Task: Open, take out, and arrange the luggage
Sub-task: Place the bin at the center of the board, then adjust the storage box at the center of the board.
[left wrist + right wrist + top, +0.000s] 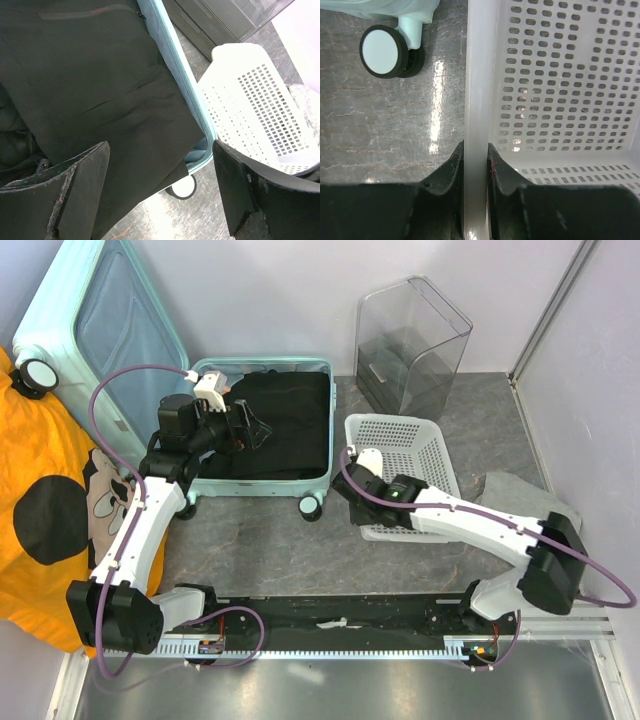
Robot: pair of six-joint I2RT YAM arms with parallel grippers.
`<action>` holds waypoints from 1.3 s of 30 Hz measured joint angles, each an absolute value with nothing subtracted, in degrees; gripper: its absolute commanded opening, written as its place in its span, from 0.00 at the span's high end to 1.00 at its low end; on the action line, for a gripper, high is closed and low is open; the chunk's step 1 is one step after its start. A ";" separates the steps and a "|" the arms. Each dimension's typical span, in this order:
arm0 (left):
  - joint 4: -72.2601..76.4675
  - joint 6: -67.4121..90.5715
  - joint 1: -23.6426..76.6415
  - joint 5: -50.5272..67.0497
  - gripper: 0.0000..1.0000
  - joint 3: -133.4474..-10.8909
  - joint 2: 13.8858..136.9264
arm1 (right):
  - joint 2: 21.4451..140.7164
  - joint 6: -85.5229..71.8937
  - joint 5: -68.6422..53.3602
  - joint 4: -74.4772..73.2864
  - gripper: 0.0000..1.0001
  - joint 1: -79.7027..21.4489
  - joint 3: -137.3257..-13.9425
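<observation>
The mint suitcase lies open at the back left, its lid leaning up at the left of the base. A black garment fills its base. My left gripper hovers open over that garment; in the left wrist view the garment hangs over the suitcase's mint rim, with nothing between the fingers. My right gripper is shut on the left rim of the white mesh basket. The right wrist view shows both pads pressed against that rim.
A clear plastic box stands at the back behind the basket. An orange cloth with a cartoon face lies at the left edge. A grey cloth lies right of the basket. A suitcase wheel sits close to the basket.
</observation>
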State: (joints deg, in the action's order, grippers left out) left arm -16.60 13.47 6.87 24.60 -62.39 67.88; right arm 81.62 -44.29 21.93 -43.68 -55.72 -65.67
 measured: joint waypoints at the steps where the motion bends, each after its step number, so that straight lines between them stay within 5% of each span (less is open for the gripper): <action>1: -16.60 13.47 6.87 24.60 0.10 -62.39 67.88 | 82.72 -44.42 22.15 -43.07 0.69 -55.99 -65.67; 6: -16.58 13.47 6.87 24.58 0.10 -62.39 67.88 | 86.67 -44.49 21.28 -39.22 0.26 -56.60 -65.67; 7: -16.60 13.47 6.90 24.58 0.10 -62.39 67.88 | 86.80 -44.51 21.19 -38.70 0.24 -56.60 -65.67; 22: -16.60 13.47 6.87 24.58 0.10 -62.39 67.57 | 85.38 -29.08 23.64 -30.72 0.12 -52.42 -77.25; 39: -16.60 13.45 6.92 23.83 0.10 -62.39 66.00 | 123.02 -12.21 18.92 -18.39 0.12 -29.23 -104.95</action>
State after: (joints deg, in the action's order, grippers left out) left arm -16.60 13.45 6.92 23.83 -62.39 66.00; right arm 123.02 -12.21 18.92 -18.39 -29.23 -104.95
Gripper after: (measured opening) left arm 0.902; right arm 0.880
